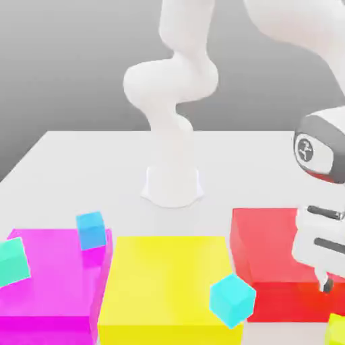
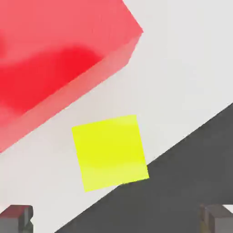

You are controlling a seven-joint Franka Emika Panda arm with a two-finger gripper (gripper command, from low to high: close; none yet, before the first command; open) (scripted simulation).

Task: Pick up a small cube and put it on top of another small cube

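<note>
Hand view, gripper: the gripper [image 2: 116, 219] stands wide open, fingers far apart, nothing held between them.
Yellow-green cube: the small yellow-green cube [image 2: 110, 153] lies ahead of the fingertips, apart from them; in the exterior view it sits below the gripper, cut by the frame.
Red block: the red block [image 1: 269, 242] is beside that cube, a strip of pale surface between; in the exterior view it extends from the gripper toward the exterior view's left.
Yellow block: the yellow block [image 1: 172, 279] lies to the exterior view's left of the gripper, with the cyan cube [image 1: 232, 300] at its near corner; contact can't be told.
Magenta block: the magenta block [image 1: 50, 276] is farthest from the gripper; the blue cube [image 1: 91, 230] and teal-green cube [image 1: 12, 261] overlap it in view.
Count: four small cubes, three big blocks, one arm.
Surface: white tabletop [image 1: 87, 168], straight edge, dark grey past it.
Room: plain grey backdrop [image 1: 67, 60] behind the arm [image 1: 172, 87].
</note>
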